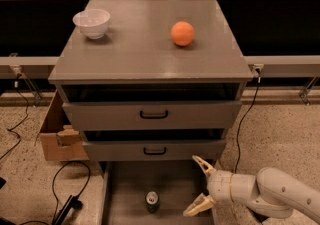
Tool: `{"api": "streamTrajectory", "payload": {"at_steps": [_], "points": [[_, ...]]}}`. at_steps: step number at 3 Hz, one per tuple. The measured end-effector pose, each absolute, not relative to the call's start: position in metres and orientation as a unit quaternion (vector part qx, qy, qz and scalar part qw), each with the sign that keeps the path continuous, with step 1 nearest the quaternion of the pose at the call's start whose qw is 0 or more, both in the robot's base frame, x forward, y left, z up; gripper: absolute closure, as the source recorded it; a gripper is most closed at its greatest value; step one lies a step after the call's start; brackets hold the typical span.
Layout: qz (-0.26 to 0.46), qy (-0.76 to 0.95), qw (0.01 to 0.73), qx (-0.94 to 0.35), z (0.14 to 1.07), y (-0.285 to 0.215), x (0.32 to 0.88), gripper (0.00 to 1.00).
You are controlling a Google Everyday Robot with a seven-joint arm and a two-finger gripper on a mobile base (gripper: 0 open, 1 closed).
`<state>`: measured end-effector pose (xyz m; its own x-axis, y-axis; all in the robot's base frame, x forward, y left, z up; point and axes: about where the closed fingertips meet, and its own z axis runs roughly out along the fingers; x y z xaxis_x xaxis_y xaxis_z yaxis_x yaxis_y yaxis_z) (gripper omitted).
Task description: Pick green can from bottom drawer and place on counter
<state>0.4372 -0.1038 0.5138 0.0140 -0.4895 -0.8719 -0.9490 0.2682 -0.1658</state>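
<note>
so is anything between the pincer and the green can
Nothing visible. The open pincer is at the right side of the bottom drawer, the green can stands upright to its left in the view, and only bare drawer floor lies between them.

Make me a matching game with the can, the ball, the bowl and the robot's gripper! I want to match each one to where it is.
Things:
1. can
2. ball
3. bowl
4. gripper

Places:
A. near the counter's left edge
B. at the bottom drawer's right side, fingers open, right of the can
C. standing on the bottom drawer's floor
D. on the counter, right of the middle

Pairs: 1-C, 2-D, 3-A, 4-B
</note>
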Motion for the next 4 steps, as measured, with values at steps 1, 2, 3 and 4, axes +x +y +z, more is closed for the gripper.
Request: {"api": "streamTrajectory", "payload": {"at_steps": [1,2,3,4], "points": [[0.274,0.655,0.441,-0.549,0.466,-0.087,0.443,0.0],[0.316,0.647,0.429,-0.546,0.391,-0.057,0.445,0.0],[0.355,0.633,0.425,-0.541,0.31,-0.024,0.452,0.0],[0.37,0.622,0.434,-0.537,0.269,-0.01,0.465,0.0]]}}
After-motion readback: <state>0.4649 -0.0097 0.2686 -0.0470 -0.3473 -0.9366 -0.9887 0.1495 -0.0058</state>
